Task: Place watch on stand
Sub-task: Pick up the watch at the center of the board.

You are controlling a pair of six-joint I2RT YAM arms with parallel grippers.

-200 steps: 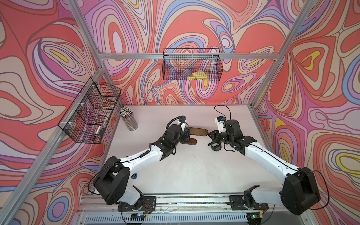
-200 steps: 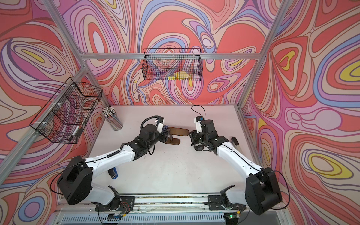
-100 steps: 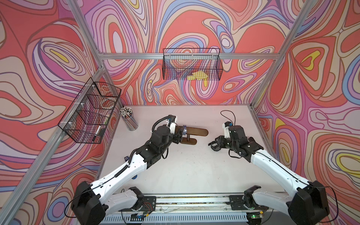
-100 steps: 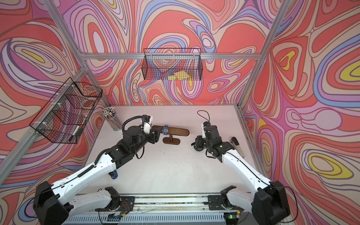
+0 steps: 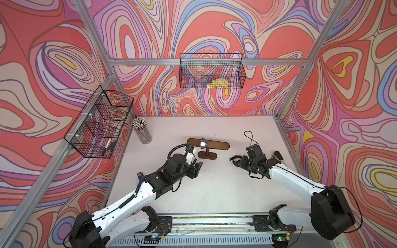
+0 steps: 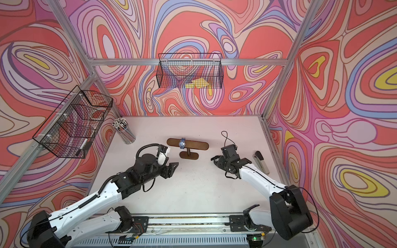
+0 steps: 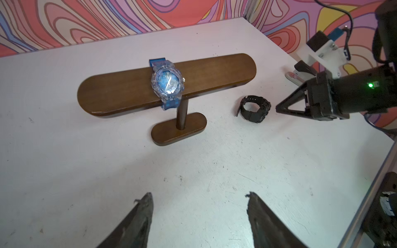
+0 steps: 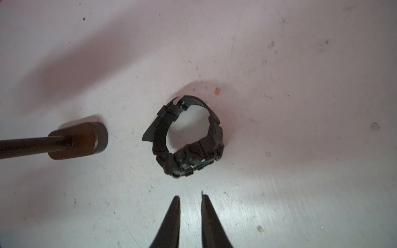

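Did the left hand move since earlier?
Yes: the left hand pulled back from the stand toward the robot's base, leaving the blue watch on it.

Blue watch [image 5: 203,143] wrapped around stand [image 5: 217,146] bar, left gripper [image 5: 196,169] near stand base, right gripper [image 5: 235,160] well apart

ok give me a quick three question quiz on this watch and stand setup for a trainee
1. True or false: the blue watch sits on the bar of the stand.
2. Fill in: the left hand is open and holds ____.
3. Where is the black watch?
A) on the bar too
B) lying on the table beside the stand's base
C) in the left hand

Key: 1 true; 2 nothing; 3 B
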